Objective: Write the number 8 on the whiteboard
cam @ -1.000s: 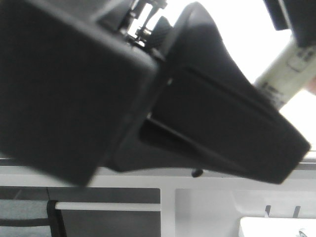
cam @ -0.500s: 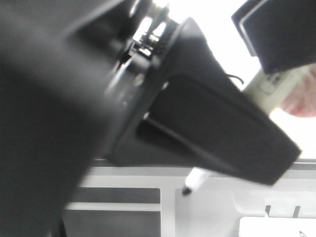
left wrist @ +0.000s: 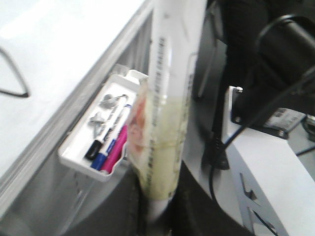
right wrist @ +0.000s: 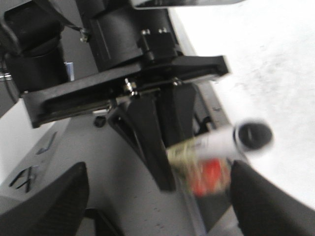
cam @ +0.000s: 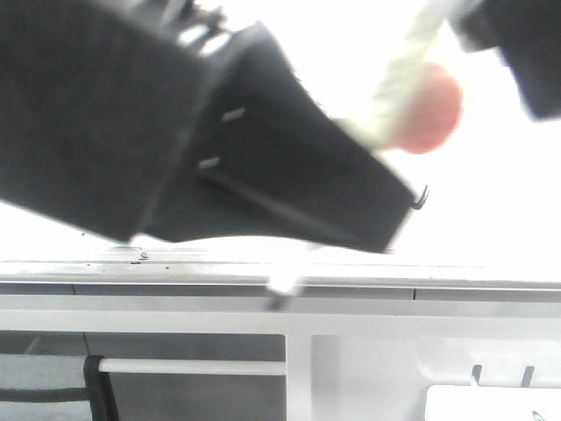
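Note:
My left gripper (cam: 351,189) is a big blurred black shape close to the front camera, shut on a pale marker (cam: 394,88) with a red patch. The marker's tip (cam: 280,294) shows by the whiteboard's grey edge rail (cam: 351,282). In the left wrist view the marker (left wrist: 170,98) stands between my dark fingers (left wrist: 189,211). A thin black line (left wrist: 12,73), part of the number 8, shows on the whiteboard (left wrist: 64,34); the rest is hidden. My right gripper (right wrist: 157,206) is open and empty beside the held marker (right wrist: 216,147).
A white tray (left wrist: 74,157) below the board's rail holds several markers, blue, pink and black. Black cables and a white stand (left wrist: 266,167) lie beside the arm. The right arm's black body (cam: 526,53) is at the top right of the front view.
My left gripper has swung up and left with the marker, uncovering the edge rail. The marker's tip has moved up and left to the rail. The right arm has moved up and right.

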### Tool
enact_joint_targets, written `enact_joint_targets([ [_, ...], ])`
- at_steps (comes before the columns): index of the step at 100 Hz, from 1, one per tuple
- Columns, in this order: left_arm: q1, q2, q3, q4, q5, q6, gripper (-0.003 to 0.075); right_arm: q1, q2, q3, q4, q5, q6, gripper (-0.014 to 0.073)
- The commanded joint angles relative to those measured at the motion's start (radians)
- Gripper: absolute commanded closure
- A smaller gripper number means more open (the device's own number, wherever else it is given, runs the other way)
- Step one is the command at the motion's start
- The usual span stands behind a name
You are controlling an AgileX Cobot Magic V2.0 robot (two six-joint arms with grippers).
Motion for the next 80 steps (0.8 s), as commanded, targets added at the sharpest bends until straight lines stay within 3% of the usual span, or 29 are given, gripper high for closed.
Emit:
enact_joint_targets([
  [1, 0.019, -0.048, 0.019, -0.142, -0.093, -0.014, 0.0741, -0.021, -0.062, -0.025, -0.026, -0.066, 0.067, 0.0055],
  [7, 0.027, -0.05, 0.037, -0.191, -0.14, -0.014, 0.0741, -0.037, -0.099, -0.025, -0.041, -0.106, 0.091, 0.0102],
  [14, 0.033, -0.044, 0.037, -0.205, -0.175, -0.014, 0.0741, -0.049, -0.137, -0.025, -0.041, -0.159, 0.098, 0.025],
  [26, 0.033, -0.025, 0.017, -0.205, -0.233, -0.008, 0.0741, -0.05, -0.167, -0.025, -0.041, -0.239, 0.098, 0.0669],
  [64, 0.035, 0.097, -0.114, -0.177, -0.485, -0.007, 0.0741, -0.05, -0.165, -0.02, -0.041, -0.258, 0.1, 0.0658],
  [80, 0.055, 0.141, -0.142, -0.175, -0.522, -0.007, 0.0741, -0.05, -0.165, -0.02, -0.041, -0.258, 0.1, 0.0658],
])
